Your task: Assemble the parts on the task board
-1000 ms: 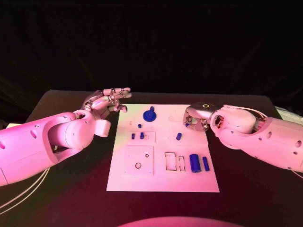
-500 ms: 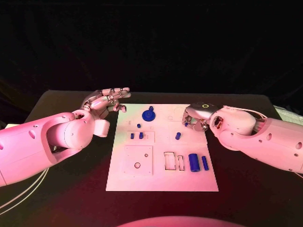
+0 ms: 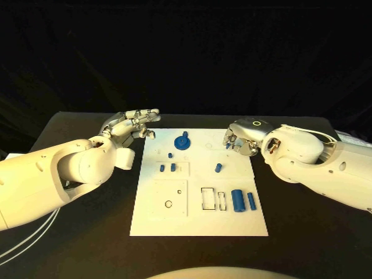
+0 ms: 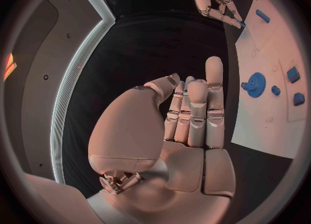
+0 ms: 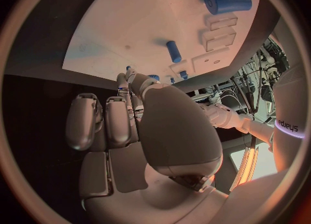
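Light falls from above onto the flat white rectangular task board [image 3: 200, 181], the brightest surface in the head view — while the matte black table [image 3: 320, 232] and the backdrop behind swallow nearly all of it. The glossy white arm shells take a soft sheen without hard glare. Small dark-blue plastic parts [image 3: 239, 200] cast short, faint shadows on the board. Both wrist views are fisheye circles in dark frames — straight board edges bow, and the rims darken. There the near silver left hand [image 4: 188, 125] and silver right hand [image 5: 139, 130] look warm-toned and slightly soft.
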Tool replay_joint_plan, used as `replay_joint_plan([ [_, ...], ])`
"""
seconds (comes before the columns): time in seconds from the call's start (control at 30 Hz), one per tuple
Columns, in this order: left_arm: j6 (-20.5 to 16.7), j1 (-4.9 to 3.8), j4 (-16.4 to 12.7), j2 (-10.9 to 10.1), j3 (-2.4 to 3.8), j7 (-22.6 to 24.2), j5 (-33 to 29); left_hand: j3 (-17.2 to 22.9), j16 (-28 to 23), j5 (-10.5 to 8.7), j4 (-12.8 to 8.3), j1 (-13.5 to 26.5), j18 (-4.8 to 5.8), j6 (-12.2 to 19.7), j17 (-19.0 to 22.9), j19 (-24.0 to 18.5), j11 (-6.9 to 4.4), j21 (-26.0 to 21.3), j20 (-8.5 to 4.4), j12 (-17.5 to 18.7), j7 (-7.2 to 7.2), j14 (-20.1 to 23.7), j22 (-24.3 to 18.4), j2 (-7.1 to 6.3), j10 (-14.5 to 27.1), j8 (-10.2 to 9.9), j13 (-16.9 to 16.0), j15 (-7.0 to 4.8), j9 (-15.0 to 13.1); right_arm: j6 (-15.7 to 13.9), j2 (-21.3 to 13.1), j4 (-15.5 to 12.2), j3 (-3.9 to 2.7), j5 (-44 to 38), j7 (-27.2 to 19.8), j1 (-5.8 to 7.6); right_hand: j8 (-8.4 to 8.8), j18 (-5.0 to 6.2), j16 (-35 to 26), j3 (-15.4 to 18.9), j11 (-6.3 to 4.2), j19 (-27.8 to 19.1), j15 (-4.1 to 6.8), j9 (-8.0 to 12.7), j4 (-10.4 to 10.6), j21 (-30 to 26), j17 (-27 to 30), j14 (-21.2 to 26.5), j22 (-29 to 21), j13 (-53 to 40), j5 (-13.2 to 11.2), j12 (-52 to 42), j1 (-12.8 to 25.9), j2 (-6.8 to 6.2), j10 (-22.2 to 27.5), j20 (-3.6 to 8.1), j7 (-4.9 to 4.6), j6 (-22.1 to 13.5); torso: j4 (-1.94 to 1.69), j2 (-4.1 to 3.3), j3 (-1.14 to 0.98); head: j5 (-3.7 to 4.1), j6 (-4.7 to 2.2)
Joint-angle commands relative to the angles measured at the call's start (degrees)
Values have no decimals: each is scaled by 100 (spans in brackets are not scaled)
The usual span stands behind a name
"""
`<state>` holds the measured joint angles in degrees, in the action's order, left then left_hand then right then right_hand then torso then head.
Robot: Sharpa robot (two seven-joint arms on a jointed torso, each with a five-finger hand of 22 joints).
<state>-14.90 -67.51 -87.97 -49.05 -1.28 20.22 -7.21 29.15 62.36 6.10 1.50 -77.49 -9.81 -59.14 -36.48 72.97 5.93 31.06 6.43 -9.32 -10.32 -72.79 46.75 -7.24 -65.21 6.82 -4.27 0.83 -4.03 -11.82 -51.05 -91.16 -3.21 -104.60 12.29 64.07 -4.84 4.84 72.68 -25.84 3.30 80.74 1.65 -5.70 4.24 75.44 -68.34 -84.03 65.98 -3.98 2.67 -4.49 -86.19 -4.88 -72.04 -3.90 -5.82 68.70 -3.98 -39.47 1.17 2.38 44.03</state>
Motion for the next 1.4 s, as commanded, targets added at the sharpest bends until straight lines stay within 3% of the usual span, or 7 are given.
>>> replay_joint_plan([
  [0.03,84,0,1,3,3,12,-25,-43,-37,11,-4,-21,-59,22,5,-23,8,-18,-7,-25,-2,41,-5,34,35,23,1,4,1,-120,4,-258,-4,129,29,-2,2,-10,24,-29,-84,23,26,-8,-10,38,-4,-306,7,-3,15,28,49,13,-131,-5,-30,13,4,-3,-4,-25,12],
  [0.17,88,2,6,8,2,14,-25,-43,-37,11,-4,-21,-59,22,5,-23,8,-18,-7,-25,-2,41,-5,34,35,23,1,4,1,-154,85,-599,-6,140,-9,-59,13,-12,32,-59,-74,25,21,-10,-31,45,-7,-305,15,1,16,45,59,10,-124,-8,-42,5,-5,-2,0,-61,19],
  [0.43,115,5,-6,30,2,11,-25,-54,-37,11,-6,-17,-57,33,11,-26,12,-24,-5,-31,-7,49,-9,38,48,25,2,8,2,-60,478,-865,36,40,-98,-234,21,-10,33,-80,-68,21,16,-12,-47,41,-4,-303,8,3,17,54,66,8,-122,-11,-50,0,-16,2,11,-196,89],
  [0.6,132,6,-28,37,2,11,-25,-68,-42,11,-4,-8,-56,41,26,-28,16,-29,-2,-38,-10,58,-13,40,57,29,3,11,3,43,740,-840,89,29,-171,-445,25,-8,32,-93,-62,16,13,-14,-58,36,1,-302,-2,4,18,60,73,8,-121,-13,-57,-2,-23,0,18,-270,100],
  [0.7,139,6,-44,36,2,12,-25,-68,-42,11,-4,-8,-56,41,26,-28,16,-29,-2,-38,-10,58,-13,40,57,29,3,11,3,101,905,-784,116,32,-224,-617,31,-6,29,-105,-55,12,9,-16,-71,33,8,-299,-8,6,19,65,80,5,-118,-16,-65,-6,1,-4,14,-334,114],
  [0.83,145,6,-49,37,2,11,-25,-68,-42,11,-4,-8,-56,41,26,-28,16,-29,-2,-38,-10,58,-13,40,57,29,3,11,3,163,1031,-715,142,33,-260,-726,36,-6,27,-116,-50,10,6,-17,-84,32,13,-297,-11,7,21,70,84,2,-114,-18,-71,-10,-1,-6,10,-364,130],
  [1.4,151,6,-60,28,2,1,-25,-76,-44,10,-3,-3,-56,45,33,-29,17,-33,-1,-43,-11,63,-15,41,61,32,3,13,3,438,1245,-521,212,-22,-220,-826,46,-4,33,-127,-34,4,-7,-24,-111,30,16,-293,-16,8,20,77,130,-14,-109,-28,-88,-11,1,-7,-1,-409,166],
])
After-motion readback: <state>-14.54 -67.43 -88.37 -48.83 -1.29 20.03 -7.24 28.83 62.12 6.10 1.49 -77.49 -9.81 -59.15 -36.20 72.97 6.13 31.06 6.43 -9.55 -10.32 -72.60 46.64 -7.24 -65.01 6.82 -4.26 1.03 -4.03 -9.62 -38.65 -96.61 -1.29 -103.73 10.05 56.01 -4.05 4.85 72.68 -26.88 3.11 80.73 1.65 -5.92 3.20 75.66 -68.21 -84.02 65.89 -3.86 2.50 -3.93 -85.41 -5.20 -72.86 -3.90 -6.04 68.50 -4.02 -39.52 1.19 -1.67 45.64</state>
